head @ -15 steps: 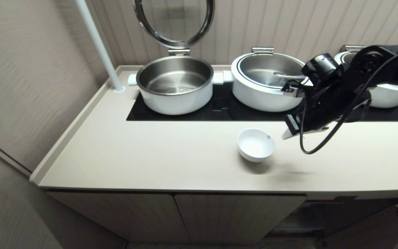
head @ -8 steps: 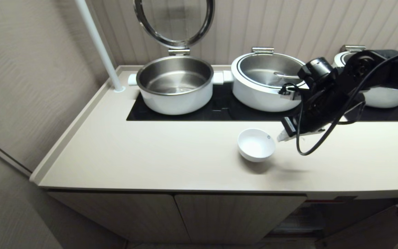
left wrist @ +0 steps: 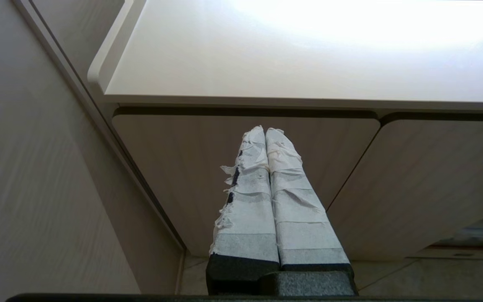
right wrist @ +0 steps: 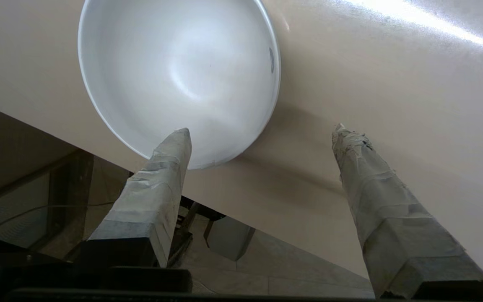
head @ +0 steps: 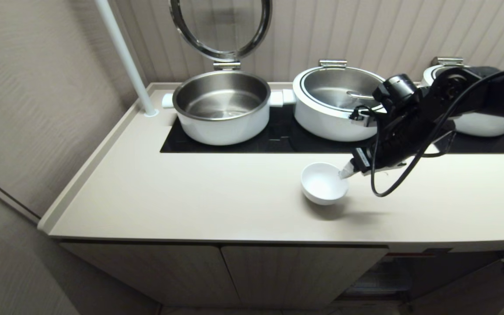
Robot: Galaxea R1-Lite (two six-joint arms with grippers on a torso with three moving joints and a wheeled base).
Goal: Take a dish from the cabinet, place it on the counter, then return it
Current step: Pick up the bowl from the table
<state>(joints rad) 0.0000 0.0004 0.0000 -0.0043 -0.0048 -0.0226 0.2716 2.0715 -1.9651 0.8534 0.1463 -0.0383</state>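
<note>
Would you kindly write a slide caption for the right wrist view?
Right gripper open, one taped fingertip over the white dish's rim, the other above the beige counter.

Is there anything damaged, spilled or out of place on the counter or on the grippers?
Nothing is spilled or broken. The dish stands upright on the counter. Only the white tape on the left gripper fingers is frayed and torn along one edge. The left pot has its lid raised, and a cabinet door is open.
</note>
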